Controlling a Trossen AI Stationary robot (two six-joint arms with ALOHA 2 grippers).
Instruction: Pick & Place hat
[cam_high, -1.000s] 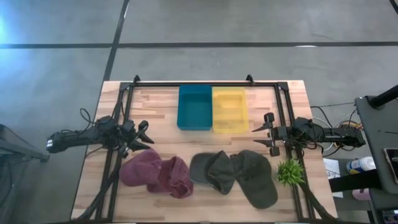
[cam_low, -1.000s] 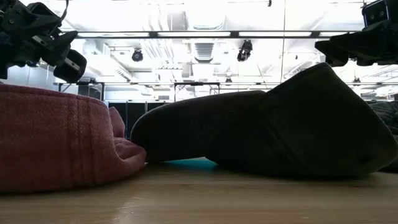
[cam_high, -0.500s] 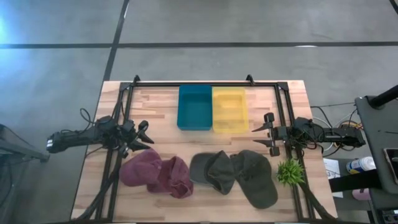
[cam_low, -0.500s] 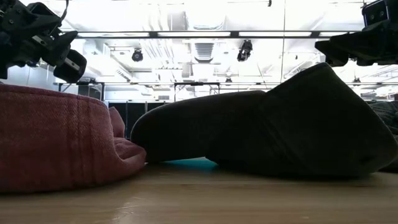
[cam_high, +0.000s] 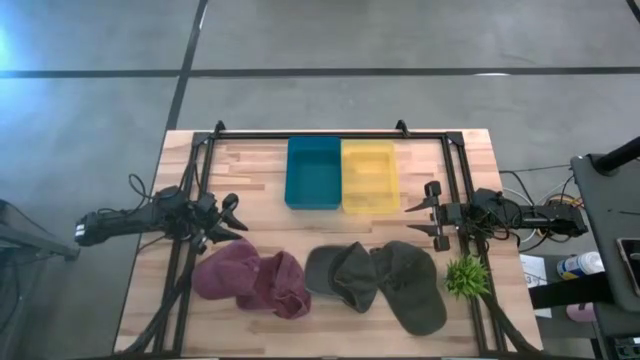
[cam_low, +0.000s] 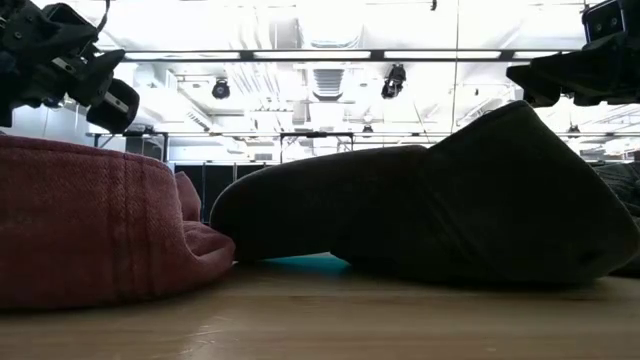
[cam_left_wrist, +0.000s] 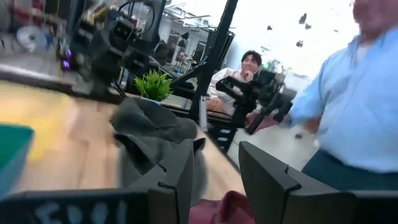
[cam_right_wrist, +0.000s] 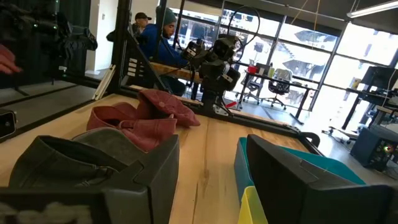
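The left arm reaches in from the left side of the worktop (cam_high: 270, 170), held high and nearly flat. Its left end effector (cam_high: 234, 218) points toward the middle, with its two fingers apart and nothing between them. The right arm reaches in from the right side, also high and flat. Its right end effector (cam_high: 432, 214) points toward the middle too, fingers spread and holding nothing. Both hang well above the wood.
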